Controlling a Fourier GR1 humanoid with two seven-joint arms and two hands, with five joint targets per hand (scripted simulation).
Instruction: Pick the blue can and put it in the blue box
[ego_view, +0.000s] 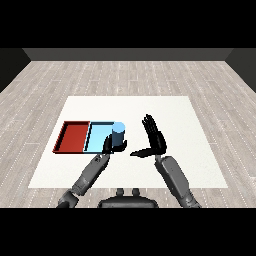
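White table (190, 165): left robot hand (108, 145) curled round blue can (118, 134) over blue tray (98, 135), red tray (73, 136) alongside, right robot hand (154, 138) open.

Two slim grey forearms with segmented, darker-shaded casings taper toward the wrists. Each ends in a matte black robot hand, the left (108, 145) and the right (155, 137), with slender black fingers (148, 121) and a thumb (140, 152).

Two trays (75, 137) lay side by side on the table (190, 150). The can (118, 134) stood at the right tray's (98, 135) right edge.
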